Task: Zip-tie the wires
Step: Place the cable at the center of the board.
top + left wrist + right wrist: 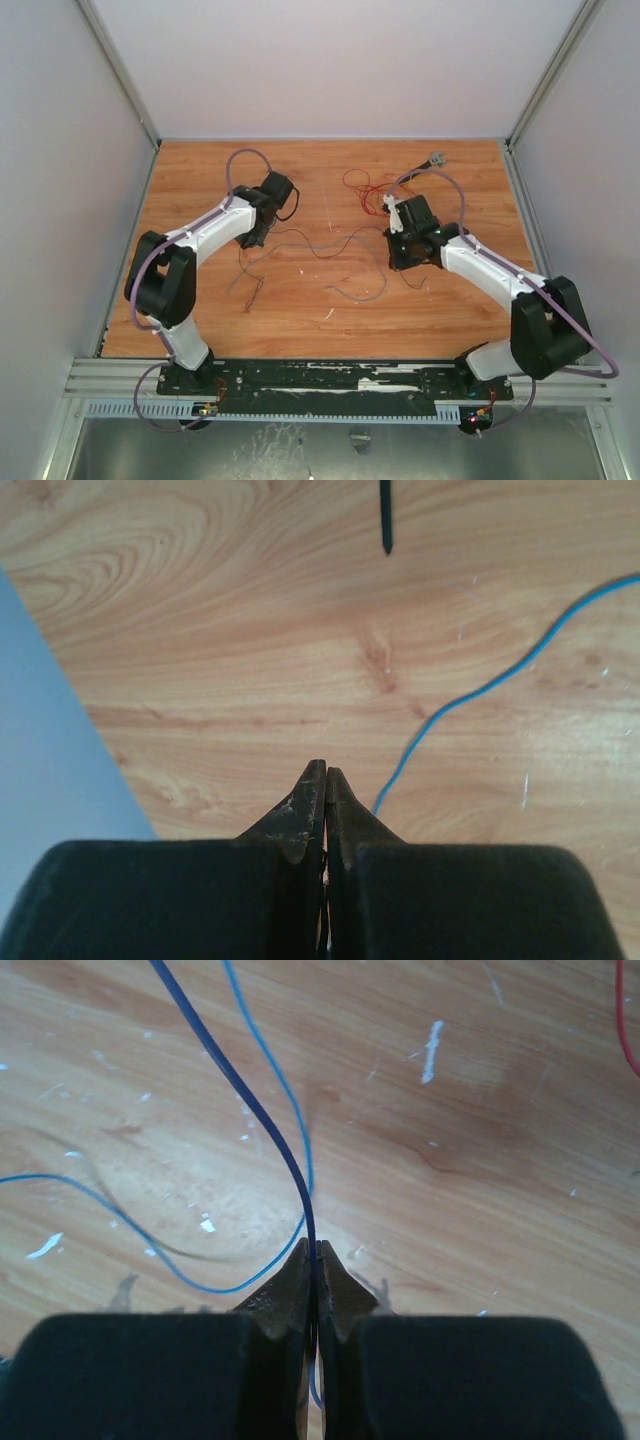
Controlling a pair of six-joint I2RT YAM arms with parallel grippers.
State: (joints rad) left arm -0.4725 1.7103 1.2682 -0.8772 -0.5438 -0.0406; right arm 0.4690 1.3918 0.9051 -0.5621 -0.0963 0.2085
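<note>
The wires (pixel 362 188) are lying loose across the table (pixel 200 170), not yet bundled; one dark strand is being pinched by the right gripper (pixel 316 1252); the left gripper (pixel 325 775) is closed, apparently empty; the zip tie (pixel 386 520) is lying unthreaded just ahead.

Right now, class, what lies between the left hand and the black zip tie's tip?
Only bare wooden table separates the left hand from the zip tie, shown in the left wrist view; a blue wire runs beside.

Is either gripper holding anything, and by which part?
The right gripper is shut on one dark blue wire, pinched partway along the strand. The left gripper is shut, with nothing visibly held.
</note>
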